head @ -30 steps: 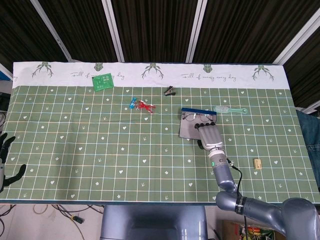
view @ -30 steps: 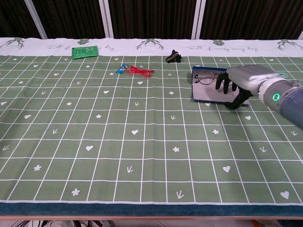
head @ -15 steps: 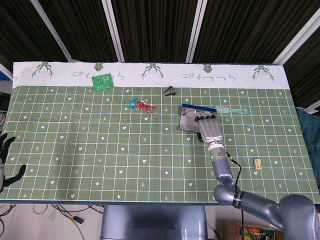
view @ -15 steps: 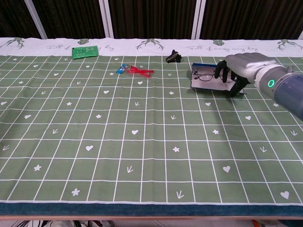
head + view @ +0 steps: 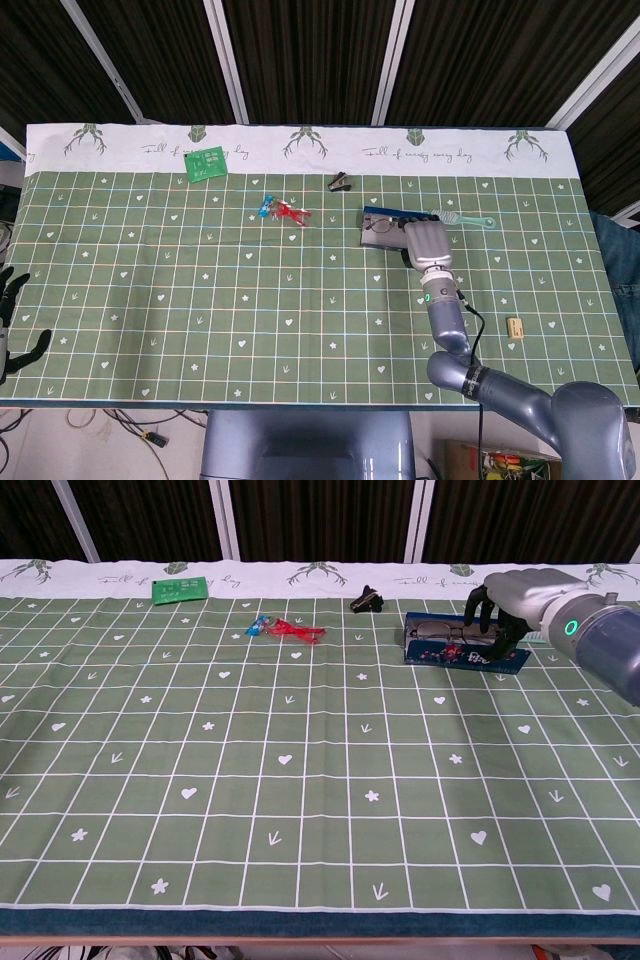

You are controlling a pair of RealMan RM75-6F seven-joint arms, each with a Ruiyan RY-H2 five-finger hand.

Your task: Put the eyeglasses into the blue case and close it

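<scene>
The blue case (image 5: 452,654) lies at the right back of the green cloth, its lid swung up and tipped over the base, patterned blue outside facing the chest camera. My right hand (image 5: 512,598) grips the lid's right part, fingers hooked over its top edge. The eyeglasses (image 5: 432,630) lie inside; both lenses show behind the lid. From the head camera the case (image 5: 383,226) looks narrow, with my right hand (image 5: 427,245) covering its right half. My left hand (image 5: 12,315) hangs at the table's left edge, fingers apart and holding nothing.
A black clip (image 5: 340,182) lies just left of and behind the case. A teal hairbrush (image 5: 472,220) sits right behind the right hand. Red and blue toys (image 5: 283,210) and a green card (image 5: 207,163) lie further left. A small yellow block (image 5: 516,326) rests near the right front.
My right hand has moved toward the back of the table, swinging the lid from flat and open up over the base. The glasses are still mostly visible. The left hand has not moved.
</scene>
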